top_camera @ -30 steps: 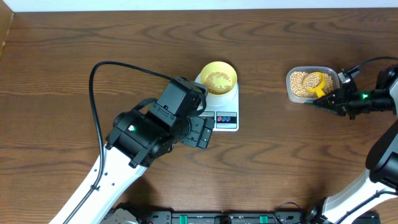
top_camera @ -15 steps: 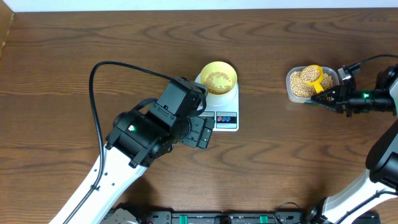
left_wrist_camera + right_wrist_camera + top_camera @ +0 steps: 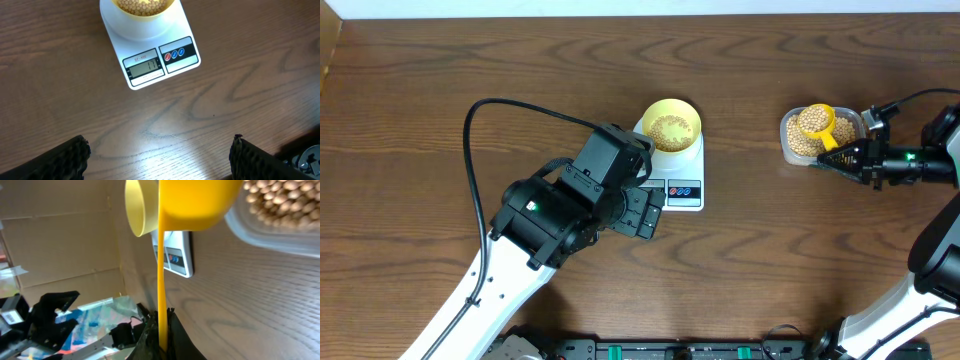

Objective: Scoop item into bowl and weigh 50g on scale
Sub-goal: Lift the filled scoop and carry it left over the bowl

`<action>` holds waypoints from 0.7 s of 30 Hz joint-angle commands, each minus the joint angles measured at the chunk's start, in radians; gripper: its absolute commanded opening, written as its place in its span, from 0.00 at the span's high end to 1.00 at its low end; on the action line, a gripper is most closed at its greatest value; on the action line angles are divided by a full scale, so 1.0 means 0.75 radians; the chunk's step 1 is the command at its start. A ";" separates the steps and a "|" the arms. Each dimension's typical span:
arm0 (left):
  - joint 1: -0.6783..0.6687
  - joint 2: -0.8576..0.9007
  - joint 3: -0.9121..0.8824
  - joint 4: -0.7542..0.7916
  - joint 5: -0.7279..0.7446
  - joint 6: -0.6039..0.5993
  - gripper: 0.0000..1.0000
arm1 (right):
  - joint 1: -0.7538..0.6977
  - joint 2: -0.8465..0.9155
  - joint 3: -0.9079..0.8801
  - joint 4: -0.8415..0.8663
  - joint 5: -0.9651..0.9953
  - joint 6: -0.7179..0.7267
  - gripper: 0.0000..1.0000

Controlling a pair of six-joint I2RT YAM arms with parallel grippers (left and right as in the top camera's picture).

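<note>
The beans (image 3: 671, 127) lie in three places: a layer in the pale-yellow bowl (image 3: 694, 113), a heap in the clear tub (image 3: 786, 148), and a load in the yellow scoop (image 3: 817, 121). The bowl sits on the far end of the white scale (image 3: 150, 35). Its display (image 3: 144, 67) and three coloured buttons (image 3: 174, 53) face my left arm, but I cannot read the digits with any certainty. The scoop is held over the tub, at the right of the desk (image 3: 770, 260) and well apart from the scale. My right jaws are clamped on the scoop's thin handle (image 3: 161, 280). My left jaws hang spread wide and empty above bare wood, just in front of the scale.
</note>
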 commanded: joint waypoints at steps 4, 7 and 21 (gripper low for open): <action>0.006 -0.017 0.043 -0.004 0.002 0.028 0.08 | 0.033 0.005 0.094 -0.109 -0.129 -0.180 0.99; 0.006 -0.017 0.043 -0.004 0.002 0.027 0.08 | 0.068 0.005 0.134 -0.156 -0.142 -0.195 0.99; 0.006 -0.017 0.043 -0.004 0.002 0.027 0.08 | 0.426 0.005 0.356 -0.207 -0.197 -0.178 0.99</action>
